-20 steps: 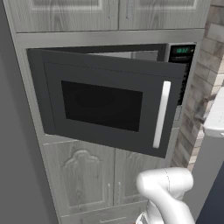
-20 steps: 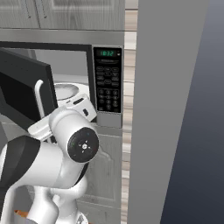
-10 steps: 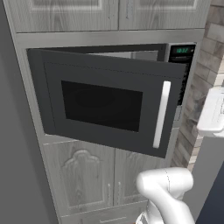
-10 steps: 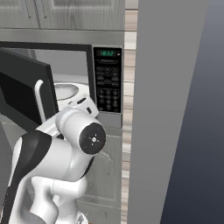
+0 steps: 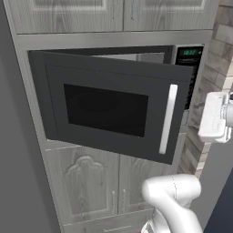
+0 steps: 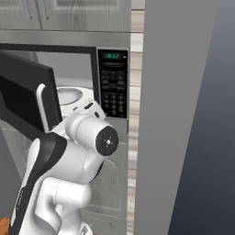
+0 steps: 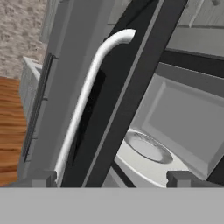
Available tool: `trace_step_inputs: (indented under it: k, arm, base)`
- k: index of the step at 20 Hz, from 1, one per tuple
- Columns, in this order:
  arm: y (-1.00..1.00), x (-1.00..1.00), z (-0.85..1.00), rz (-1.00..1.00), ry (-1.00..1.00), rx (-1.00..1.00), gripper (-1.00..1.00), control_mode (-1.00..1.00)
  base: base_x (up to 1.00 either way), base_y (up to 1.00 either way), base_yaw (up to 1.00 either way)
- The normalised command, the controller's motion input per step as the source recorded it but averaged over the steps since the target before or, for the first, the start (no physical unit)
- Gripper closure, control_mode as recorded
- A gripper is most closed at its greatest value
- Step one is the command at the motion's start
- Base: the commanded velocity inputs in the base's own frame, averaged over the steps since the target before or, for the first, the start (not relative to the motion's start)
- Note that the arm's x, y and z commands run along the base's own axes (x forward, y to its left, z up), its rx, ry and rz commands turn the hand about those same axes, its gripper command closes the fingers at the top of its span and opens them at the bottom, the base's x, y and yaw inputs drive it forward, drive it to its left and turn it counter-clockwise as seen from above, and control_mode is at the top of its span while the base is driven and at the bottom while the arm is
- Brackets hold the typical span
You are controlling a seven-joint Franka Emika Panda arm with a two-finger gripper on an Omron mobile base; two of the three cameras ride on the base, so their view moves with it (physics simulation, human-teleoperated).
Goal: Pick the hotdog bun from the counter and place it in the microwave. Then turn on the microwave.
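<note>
- Left base view: the microwave (image 5: 113, 100) door stands partly open, hinged at the left; its white handle (image 5: 167, 119) sits at the free right edge. A narrow gap shows between the door top and the cavity.
- Right base view: the keypad (image 6: 114, 87) is unobstructed; the turntable (image 6: 69, 96) lies inside the cavity behind the door edge.
- Hand view: the gripper (image 7: 111, 178) fingers stand wide apart, holding nothing, with the door edge between them. The hotdog bun's location cannot be determined; the turntable appears bare.
</note>
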Motion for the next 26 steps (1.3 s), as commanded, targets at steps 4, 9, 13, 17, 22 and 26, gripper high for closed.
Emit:
trace_step_inputs:
  k: [4,9,13,17,22,26]
  arm:
    - [0.0,0.27,-0.13,0.09,0.0,0.0,-1.0,-1.0]
    - [0.01,0.3,-0.14,0.13,0.0,0.0,-1.0,-1.0]
    - [0.06,0.24,-0.12,0.13,-0.01,-0.01,-1.0,-1.0]
    - [0.12,0.13,-0.08,0.1,-0.07,-0.02,-1.0,-1.0]
    - [0.17,0.12,-0.07,0.09,-0.08,-0.03,-1.0,-1.0]
    - [0.27,0.09,-0.09,0.12,-0.06,-0.04,-1.0,-1.0]
  base:
    - [0.0,0.0,0.0]
    - [0.0,0.0,0.0]
    - [0.0,0.0,0.0]
    - [0.0,0.0,0.0]
    - [0.0,0.0,0.0]
    - [0.0,0.0,0.0]
